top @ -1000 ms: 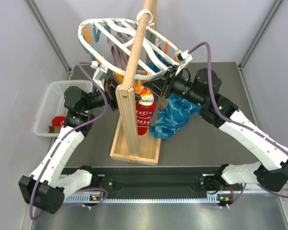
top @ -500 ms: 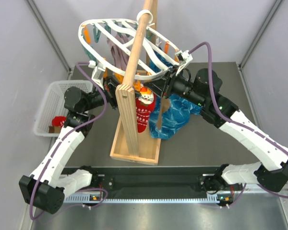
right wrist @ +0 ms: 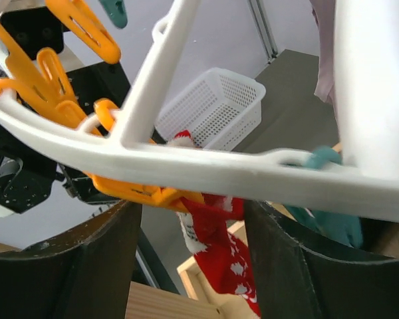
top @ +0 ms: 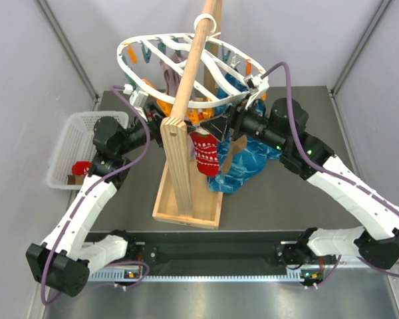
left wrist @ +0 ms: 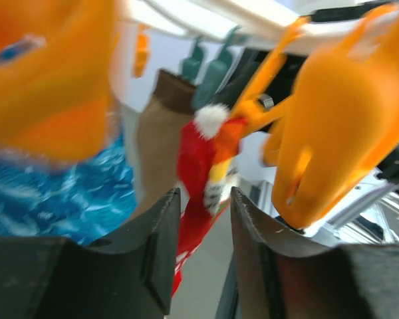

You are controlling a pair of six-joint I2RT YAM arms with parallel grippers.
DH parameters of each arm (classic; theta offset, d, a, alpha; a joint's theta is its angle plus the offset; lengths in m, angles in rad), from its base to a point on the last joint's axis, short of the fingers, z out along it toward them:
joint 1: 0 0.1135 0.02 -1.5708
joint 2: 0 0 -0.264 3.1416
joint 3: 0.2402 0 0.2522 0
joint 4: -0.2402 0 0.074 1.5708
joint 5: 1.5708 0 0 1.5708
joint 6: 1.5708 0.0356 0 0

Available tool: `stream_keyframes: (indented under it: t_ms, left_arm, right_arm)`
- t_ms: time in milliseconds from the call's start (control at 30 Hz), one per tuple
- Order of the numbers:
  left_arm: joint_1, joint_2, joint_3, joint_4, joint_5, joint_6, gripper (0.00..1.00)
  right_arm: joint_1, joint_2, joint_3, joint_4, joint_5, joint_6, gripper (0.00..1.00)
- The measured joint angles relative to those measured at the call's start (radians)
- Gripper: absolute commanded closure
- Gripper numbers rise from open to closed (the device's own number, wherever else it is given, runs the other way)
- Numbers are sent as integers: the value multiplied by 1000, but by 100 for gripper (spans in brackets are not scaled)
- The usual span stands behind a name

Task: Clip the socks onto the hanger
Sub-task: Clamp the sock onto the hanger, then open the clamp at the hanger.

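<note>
Red sock point(top: 206, 156) clipped on hanger point(right wrist: 206, 174).
We see left end effector point(left wrist: 205, 199) and right end effector point(right wrist: 191, 209) released beside its orange peg point(right wrist: 143, 194), which alone carries it.

Bright even light, hanger pegs point(left wrist: 339, 126) blurred up close

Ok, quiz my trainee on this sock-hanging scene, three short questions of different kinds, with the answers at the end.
1. True or false: the patterned red sock hangs from an orange peg on the hanger.
2. What carries the hanger? A) the wooden pole B) a ceiling hook C) a wall rail
3. Fill in: in the top view, the white mesh basket sits beside the ___ arm.
Key: 1 true; 2 A; 3 left.
</note>
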State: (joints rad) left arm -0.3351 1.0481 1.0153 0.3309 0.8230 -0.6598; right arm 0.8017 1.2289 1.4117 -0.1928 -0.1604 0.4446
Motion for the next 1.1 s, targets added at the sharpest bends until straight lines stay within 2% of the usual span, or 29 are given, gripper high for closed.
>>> stream_keyframes:
  t_ms: [133,267,833,1000,1033,1067,1100]
  left_arm:
    - [0,-1,4,-86,-48,45,50]
    - [0,-18,4,-130,-94,64,46]
    - [0,-187,-5,-92,-148,72,40]
    - [0,-193,-5,-96,-206,92,46]
    - [0,-190,-5,-96,-221,94,49]
    - [0,-187,-5,-95,-237,94,58]
    - [0,-182,-5,-95,-249,93,63]
  right_arm:
    - [-2,-37,-13,-37,29,-9,30]
    - [-2,-80,-21,-58,53,-21,29]
    - [-2,-124,-51,-89,81,-41,27]
    - [-2,-126,-55,-85,81,-42,26]
    - [-2,-127,-58,-88,81,-43,26]
    - [-2,-127,-58,-89,80,-43,26]
    - [-2,-128,-58,-89,81,-44,26]
